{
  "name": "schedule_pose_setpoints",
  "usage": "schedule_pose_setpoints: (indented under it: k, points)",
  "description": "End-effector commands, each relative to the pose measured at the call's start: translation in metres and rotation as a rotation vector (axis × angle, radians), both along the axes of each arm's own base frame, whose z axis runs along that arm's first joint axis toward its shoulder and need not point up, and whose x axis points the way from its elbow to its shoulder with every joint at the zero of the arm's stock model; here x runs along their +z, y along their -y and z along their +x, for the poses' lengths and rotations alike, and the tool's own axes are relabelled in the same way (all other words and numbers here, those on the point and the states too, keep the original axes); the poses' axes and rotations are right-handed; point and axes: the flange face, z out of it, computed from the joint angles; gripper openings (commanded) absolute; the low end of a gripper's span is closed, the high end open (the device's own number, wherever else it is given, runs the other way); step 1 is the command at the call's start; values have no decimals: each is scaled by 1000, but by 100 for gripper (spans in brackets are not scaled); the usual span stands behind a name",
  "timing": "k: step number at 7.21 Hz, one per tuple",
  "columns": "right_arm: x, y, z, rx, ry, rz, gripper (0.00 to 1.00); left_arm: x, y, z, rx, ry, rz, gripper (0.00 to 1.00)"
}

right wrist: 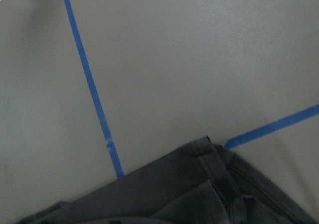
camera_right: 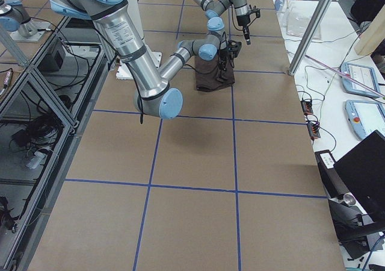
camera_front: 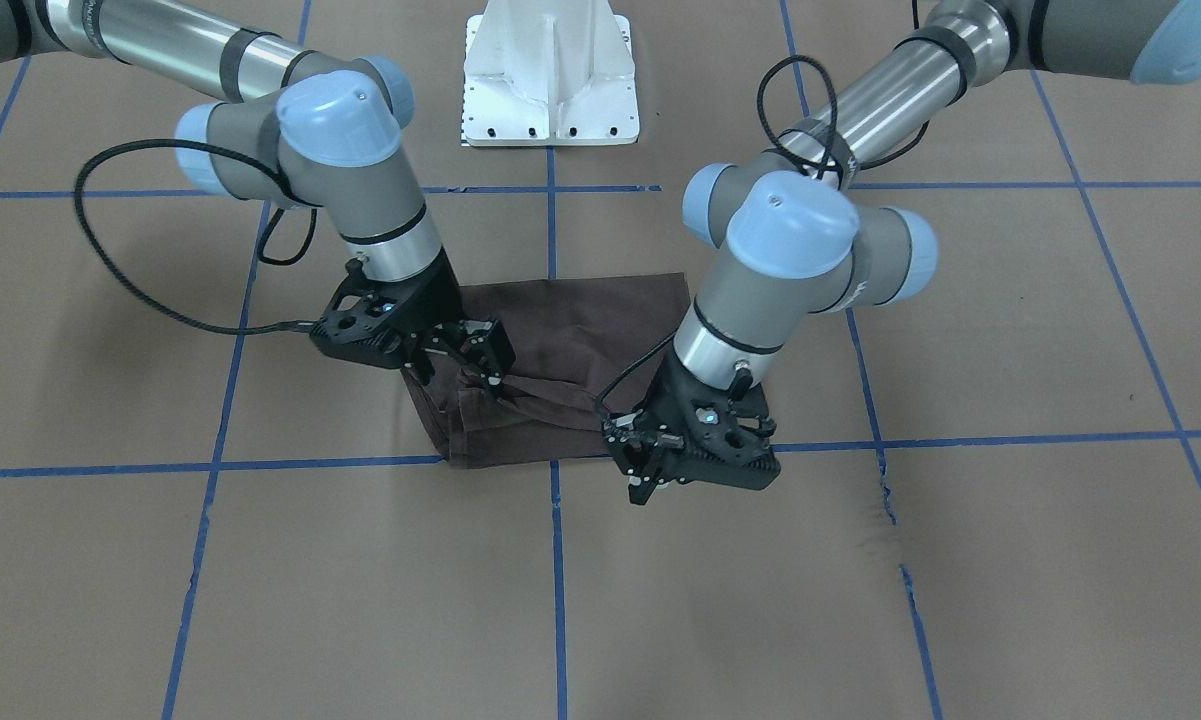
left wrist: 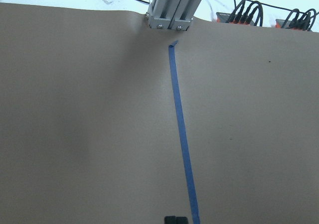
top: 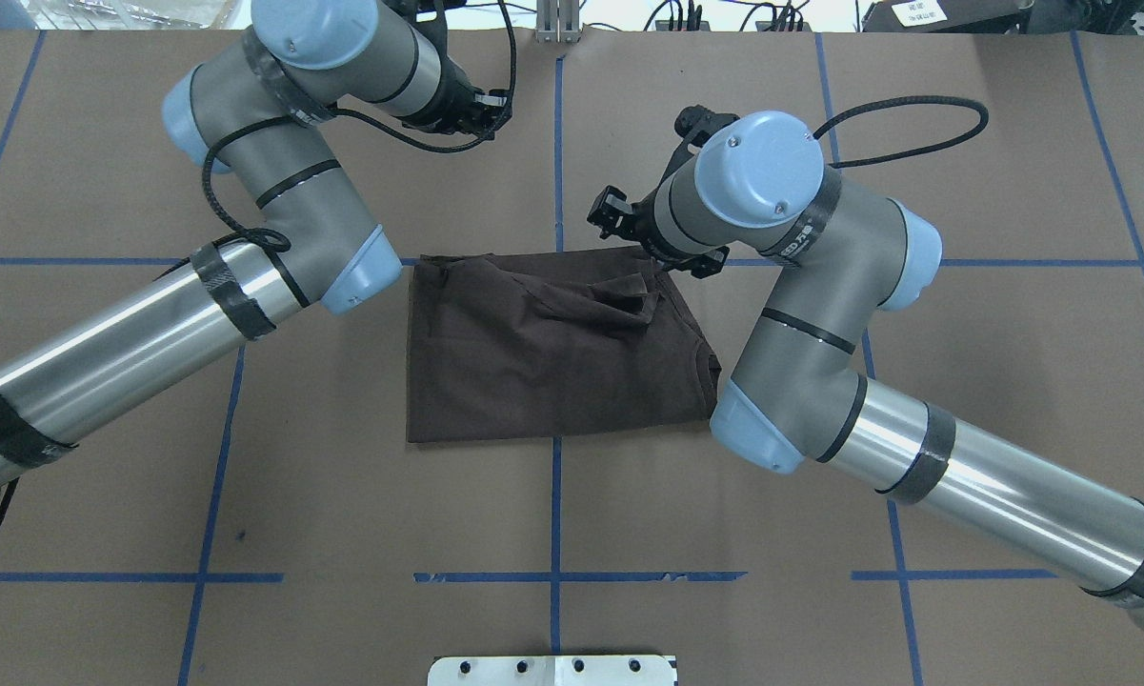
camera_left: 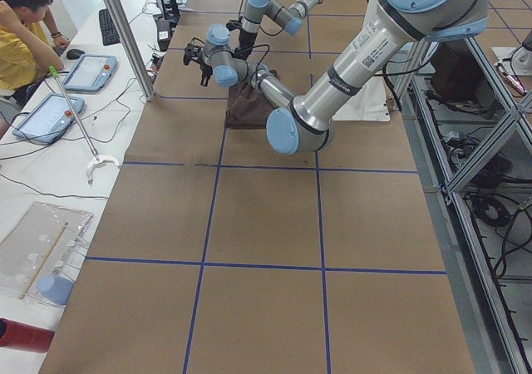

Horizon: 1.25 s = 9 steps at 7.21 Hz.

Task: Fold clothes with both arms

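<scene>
Front-facing view: the dark grey-brown cotton T-shirt (camera_front: 560, 365) lies folded into a compact, rumpled rectangle on the brown paper-covered table (camera_front: 1010, 560), straddling a blue tape grid line (camera_front: 557, 560). The right black two-finger gripper (camera_front: 480, 362), on this view's left, sits at the shirt's corner with a ridge of cloth pulled toward it; its fingers are open and do not pinch that cloth. The left black two-finger gripper (camera_front: 650, 470) hangs at the shirt's operator-side edge, its fingers close together with nothing visibly between them. Overhead view: the garment (top: 552, 353) shows three fairly straight edges, while the far-right corner is bunched under the right gripper (top: 629, 224); the left gripper (top: 467, 105) is beyond the shirt and not clearly resolved. Wrist views: the left camera shows bare paper, tape, a metal frame post and cables; the right camera shows the shirt's hem (right wrist: 199, 194) at the frame's bottom. Judged from this, most folds are done, with smoothing or a last fold remaining. Bare table lies on every side; the white bolted pedestal (camera_front: 550, 75) stands well apart.
</scene>
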Motion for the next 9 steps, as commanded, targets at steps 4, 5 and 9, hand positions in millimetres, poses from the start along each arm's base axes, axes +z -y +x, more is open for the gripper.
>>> schedule_pose_setpoints:
  k: [4, 5, 9]
  points:
    - [30, -48, -71, -75, -84, -22, 0, 34, -23, -107, 7, -59, -8, 0]
    - [28, -21, -67, -36, -103, -17, 0, 33, -25, -109, 7, -63, -5, 0]
    - [5, 107, -76, 50, -130, -4, 0, 28, -29, -112, 7, -71, 4, 0]
